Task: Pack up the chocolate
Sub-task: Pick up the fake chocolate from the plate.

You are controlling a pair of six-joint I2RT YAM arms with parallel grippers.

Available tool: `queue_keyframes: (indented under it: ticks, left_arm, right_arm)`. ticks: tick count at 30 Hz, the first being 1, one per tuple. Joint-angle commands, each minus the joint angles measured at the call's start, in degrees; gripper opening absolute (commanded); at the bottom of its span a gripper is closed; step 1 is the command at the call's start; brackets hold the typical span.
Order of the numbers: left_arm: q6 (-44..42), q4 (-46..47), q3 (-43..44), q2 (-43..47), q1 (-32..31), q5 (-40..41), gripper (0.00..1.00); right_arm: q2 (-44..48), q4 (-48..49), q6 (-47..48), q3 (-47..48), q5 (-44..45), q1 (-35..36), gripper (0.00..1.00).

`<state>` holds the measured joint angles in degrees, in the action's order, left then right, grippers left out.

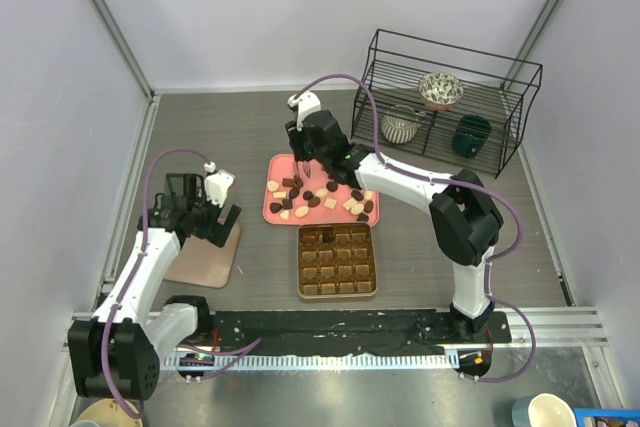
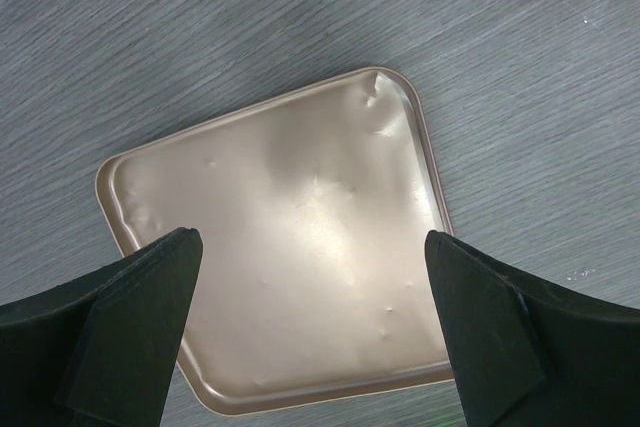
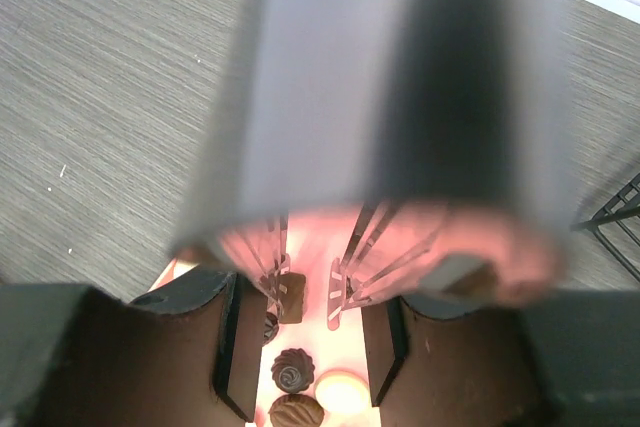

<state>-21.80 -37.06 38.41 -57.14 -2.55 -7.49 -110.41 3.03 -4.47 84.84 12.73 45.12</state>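
Chocolates (image 1: 318, 197), dark, brown and cream, lie scattered on the pink tray (image 1: 272, 209). The gold-brown gridded box (image 1: 337, 260) sits just in front of it. My right gripper (image 1: 305, 155) hangs over the tray's far left part, partly open around clear tongs (image 3: 345, 267). Between the splayed tong tips lies bare pink tray, and a square brown chocolate (image 3: 291, 297) rests against the left tip. Below it I see a dark swirl piece (image 3: 292, 369) and a cream one (image 3: 342, 392). My left gripper (image 2: 311, 240) stands wide open above the flat gold-brown lid (image 2: 300, 177), holding nothing.
A black wire rack (image 1: 450, 62) at the back right holds a patterned bowl (image 1: 440, 89), a striped cup (image 1: 402, 125) and a dark green mug (image 1: 470, 135). The lid (image 1: 205, 257) lies left of the box. Grey walls close in both sides.
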Motion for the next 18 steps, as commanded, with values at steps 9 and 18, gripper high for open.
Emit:
queue_keyframes:
  ticks: [9, 18]
  left_arm:
    - [-1.23, 1.55, -0.80, 1.42, 0.26, 0.46, 1.00]
    - [-1.05, 1.55, -0.80, 1.69, 0.26, -0.07, 1.00]
  right_arm:
    - [1.42, 3.30, -1.24, 1.12, -0.43, -0.39, 0.43]
    - [4.06, 2.95, -0.10, 2.61, -0.34, -0.39, 0.43]
